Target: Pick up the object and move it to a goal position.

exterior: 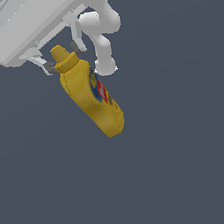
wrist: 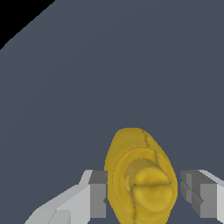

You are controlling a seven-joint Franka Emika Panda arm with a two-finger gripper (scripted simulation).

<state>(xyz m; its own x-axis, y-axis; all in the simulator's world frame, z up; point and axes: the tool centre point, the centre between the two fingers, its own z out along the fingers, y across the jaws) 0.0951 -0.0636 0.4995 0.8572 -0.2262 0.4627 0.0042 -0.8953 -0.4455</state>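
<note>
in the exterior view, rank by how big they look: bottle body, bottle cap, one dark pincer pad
1. Bottle body, clearly largest.
2. Bottle cap, much smaller.
3. Dark pad of the pincer, smallest; it is partly hidden, so its full size is unsure.

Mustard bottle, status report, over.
Claw straddling cap, pads closed on it. Mustard bottle tilted, cap toward claw. Grip confirmed. Nothing in the way.

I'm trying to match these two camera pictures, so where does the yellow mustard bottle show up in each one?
Exterior view: the yellow mustard bottle hangs tilted in the upper middle, cap up between the fingers of the gripper.
Wrist view: the bottle sits at the bottom centre, seen cap-first.
Shared landmark: the grey fingertips on either side of the bottle, next to the cap in the exterior view.
</note>
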